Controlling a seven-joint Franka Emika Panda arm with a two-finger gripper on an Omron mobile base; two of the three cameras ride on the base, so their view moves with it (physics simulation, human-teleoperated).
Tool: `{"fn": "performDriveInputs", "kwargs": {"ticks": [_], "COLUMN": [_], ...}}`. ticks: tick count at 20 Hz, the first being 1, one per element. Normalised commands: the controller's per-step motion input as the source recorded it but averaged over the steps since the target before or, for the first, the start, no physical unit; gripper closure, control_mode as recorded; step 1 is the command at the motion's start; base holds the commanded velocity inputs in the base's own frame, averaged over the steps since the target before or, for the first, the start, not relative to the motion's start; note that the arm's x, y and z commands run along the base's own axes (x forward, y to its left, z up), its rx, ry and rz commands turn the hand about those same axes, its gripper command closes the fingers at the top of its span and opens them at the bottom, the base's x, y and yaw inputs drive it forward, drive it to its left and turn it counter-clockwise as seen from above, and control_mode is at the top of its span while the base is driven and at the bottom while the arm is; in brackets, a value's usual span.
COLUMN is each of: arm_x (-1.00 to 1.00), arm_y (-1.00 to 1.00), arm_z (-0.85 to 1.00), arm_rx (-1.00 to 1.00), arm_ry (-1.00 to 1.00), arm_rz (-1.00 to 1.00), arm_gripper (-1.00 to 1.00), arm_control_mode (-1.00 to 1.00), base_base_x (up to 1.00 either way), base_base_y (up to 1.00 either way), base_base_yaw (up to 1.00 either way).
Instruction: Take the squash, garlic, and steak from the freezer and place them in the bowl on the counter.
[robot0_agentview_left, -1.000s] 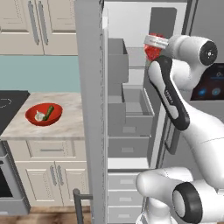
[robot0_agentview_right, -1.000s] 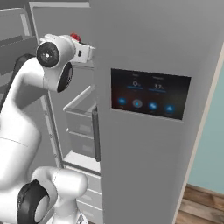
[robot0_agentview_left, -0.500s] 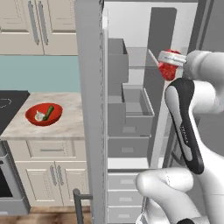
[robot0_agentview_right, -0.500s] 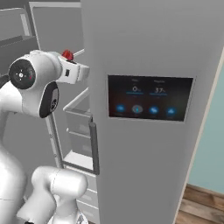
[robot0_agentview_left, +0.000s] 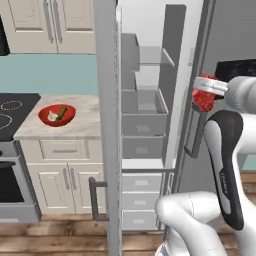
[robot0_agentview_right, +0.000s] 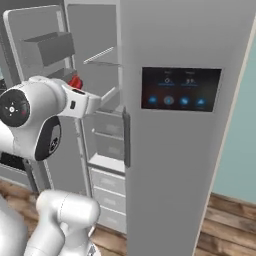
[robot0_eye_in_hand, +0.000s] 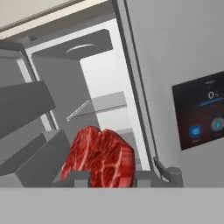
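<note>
The steak (robot0_eye_in_hand: 98, 159), a marbled red slab, sits between my gripper's (robot0_eye_in_hand: 112, 177) fingers, which are shut on it. In the left base view the gripper (robot0_agentview_left: 206, 90) holds the steak (robot0_agentview_left: 203, 99) in front of the open freezer (robot0_agentview_left: 145, 115), near the edge of its right door. From the right, a bit of the steak (robot0_agentview_right: 75, 82) shows above the hand. The red bowl (robot0_agentview_left: 45, 111) stands on the beige counter (robot0_agentview_left: 80, 127) to the left, with the garlic (robot0_agentview_left: 52, 116) and the dark green squash (robot0_agentview_left: 62, 113) inside it.
The freezer's open left door (robot0_agentview_left: 107, 125) stands edge-on between the arm and the counter. The right door carries a dark dispenser panel (robot0_agentview_right: 180, 95). A black stovetop (robot0_agentview_left: 10, 107) lies left of the counter, with cream cabinets (robot0_agentview_left: 65, 175) below.
The hand has drawn back out of the freezer, rightwards and downwards, with the steak still in its grip. The views have shifted slightly as well.
</note>
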Motion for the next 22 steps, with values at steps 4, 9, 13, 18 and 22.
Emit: {"fn": "performDriveInputs", "kwargs": {"ticks": [4, 9, 13, 18, 22], "arm_x": [0.0, 0.0, 0.0, 0.0, 0.0], "arm_y": [0.0, 0.0, 0.0, 0.0, 0.0], "arm_z": [0.0, 0.0, 0.0, 0.0, 0.0], "arm_rx": [0.0, 0.0, 0.0, 0.0, 0.0], "arm_ry": [0.0, 0.0, 0.0, 0.0, 0.0], "arm_rz": [0.0, 0.0, 0.0, 0.0, 0.0], "arm_gripper": [1.0, 1.0, 1.0, 1.0, 1.0], "arm_control_mode": [1.0, 1.0, 1.0, 1.0, 1.0], "base_base_x": [-1.0, -1.0, -0.57, -0.23, -0.14], "base_base_y": [0.34, 0.78, 0.72, 0.68, 0.8], "base_base_yaw": [0.01, 0.3, 0.59, 0.72, 0.68]}}
